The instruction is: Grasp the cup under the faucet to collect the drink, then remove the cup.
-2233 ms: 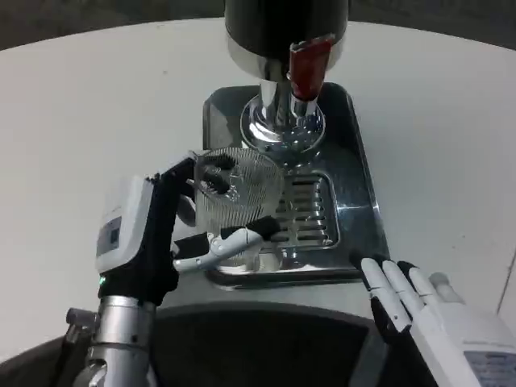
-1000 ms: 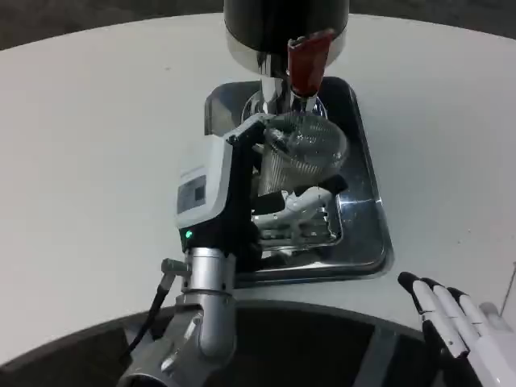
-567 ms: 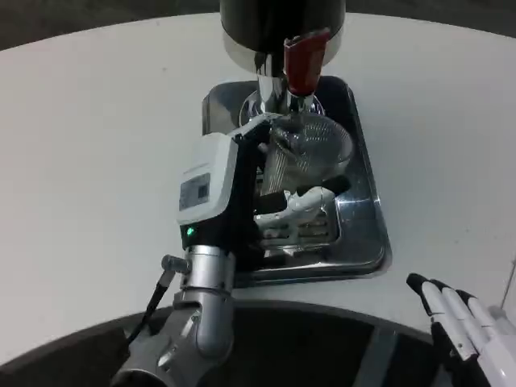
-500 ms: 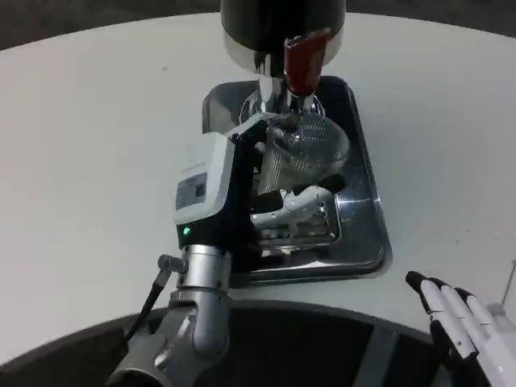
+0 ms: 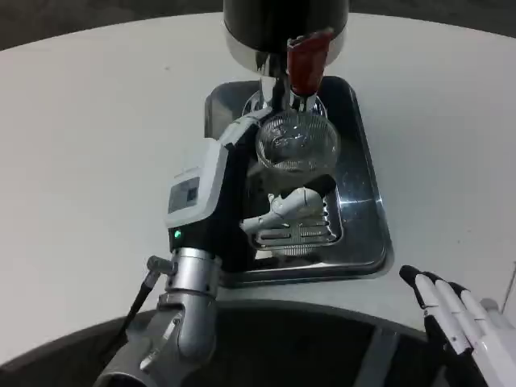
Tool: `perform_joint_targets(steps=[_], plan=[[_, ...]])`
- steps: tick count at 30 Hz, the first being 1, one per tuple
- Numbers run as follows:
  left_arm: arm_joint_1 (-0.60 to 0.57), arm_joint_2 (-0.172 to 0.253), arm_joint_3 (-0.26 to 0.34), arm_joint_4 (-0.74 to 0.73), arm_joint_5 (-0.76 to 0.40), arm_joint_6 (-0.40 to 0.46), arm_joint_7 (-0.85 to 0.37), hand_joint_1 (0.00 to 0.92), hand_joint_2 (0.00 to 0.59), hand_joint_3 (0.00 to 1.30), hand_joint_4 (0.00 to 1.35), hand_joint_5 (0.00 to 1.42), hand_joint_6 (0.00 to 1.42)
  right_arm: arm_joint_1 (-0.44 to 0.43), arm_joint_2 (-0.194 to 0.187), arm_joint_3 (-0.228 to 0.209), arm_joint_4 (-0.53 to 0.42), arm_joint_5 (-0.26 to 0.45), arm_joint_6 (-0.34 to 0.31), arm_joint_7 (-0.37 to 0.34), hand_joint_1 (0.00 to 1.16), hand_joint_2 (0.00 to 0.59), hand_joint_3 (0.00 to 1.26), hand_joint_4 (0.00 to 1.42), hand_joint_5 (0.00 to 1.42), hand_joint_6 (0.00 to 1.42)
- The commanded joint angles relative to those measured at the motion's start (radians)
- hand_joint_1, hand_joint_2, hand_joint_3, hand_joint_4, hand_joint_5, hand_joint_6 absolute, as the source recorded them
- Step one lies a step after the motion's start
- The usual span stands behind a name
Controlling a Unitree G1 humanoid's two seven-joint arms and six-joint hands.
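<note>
Here the left hand (image 5: pixel 234 201) fingers open around the cup (image 5: pixel 297 149), seemingly under the faucet (image 5: pixel 305 66); right hand (image 5: pixel 459 322) fingers spread.

You're looking at a staged drink-serving bench, lab-type setup: round white table (image 5: pixel 97 121), bare but for a black-and-chrome dispenser (image 5: pixel 284 32) w/ red tap lever (image 5: pixel 306 60) at 12 o'clock, on a steel drip tray (image 5: pixel 367 210).

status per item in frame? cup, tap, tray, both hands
cup: upright, standing under the faucet, contents cannot tell
faucet: red lever, no stream visible
drip tray: flat on table, under cup
left hand: opens around the cup
right hand: fingers apart, holds nothing, at table edge
</note>
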Motion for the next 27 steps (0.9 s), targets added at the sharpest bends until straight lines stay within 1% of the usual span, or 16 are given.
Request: perform_joint_targets(steps=[1, 6, 8, 12, 14, 19, 25, 27], plan=[[0.024, 0.011, -0.004, -0.003, -0.005, -0.027, -0.021, 0.17, 0.004, 0.34, 0.24, 0.53, 0.86, 0.028, 0.01, 0.011, -0.012, -0.011, -0.009, -0.023, 0.63, 0.326, 0.0, 0.0, 0.0, 0.0], [0.037, 0.026, 0.0, -0.02, -0.017, -0.054, -0.033, 0.168, 0.0, 0.36, 0.25, 0.54, 0.86, 0.039, 0.018, 0.025, -0.009, -0.021, -0.011, -0.032, 0.63, 0.325, 0.0, 0.0, 0.0, 0.0], [0.063, 0.044, 0.005, -0.061, -0.021, -0.072, -0.037, 0.166, 0.0, 0.36, 0.25, 0.54, 0.85, 0.044, 0.02, 0.03, -0.008, -0.026, -0.01, -0.036, 0.63, 0.325, 0.0, 0.0, 0.0, 0.0], [0.131, 0.086, 0.034, -0.167, -0.036, -0.088, -0.054, 0.161, 0.0, 0.36, 0.26, 0.54, 0.85, 0.037, 0.019, 0.037, -0.003, -0.033, -0.007, -0.037, 0.64, 0.325, 0.0, 0.0, 0.0, 0.0], [0.174, 0.117, 0.068, -0.238, -0.051, -0.091, -0.067, 0.158, 0.0, 0.36, 0.26, 0.55, 0.85, 0.027, 0.017, 0.041, 0.002, -0.036, -0.005, -0.033, 0.64, 0.325, 0.0, 0.0, 0.0, 0.0], [0.256, 0.171, 0.146, -0.386, -0.087, -0.083, -0.109, 0.143, 0.0, 0.38, 0.27, 0.57, 0.86, -0.003, 0.015, 0.047, 0.014, -0.04, 0.002, -0.02, 0.64, 0.326, 0.0, 0.0, 0.0, 0.0], [0.315, 0.198, 0.225, -0.5, -0.123, -0.067, -0.16, 0.136, 0.0, 0.39, 0.28, 0.57, 0.86, -0.044, 0.012, 0.05, 0.027, -0.044, 0.012, -0.003, 0.64, 0.326, 0.0, 0.0, 0.0, 0.0], [0.332, 0.203, 0.249, -0.537, -0.14, -0.068, -0.185, 0.135, 0.0, 0.41, 0.3, 0.56, 0.81, -0.054, 0.013, 0.049, 0.029, -0.046, 0.016, 0.003, 0.64, 0.326, 0.0, 0.0, 0.0, 0.0]])
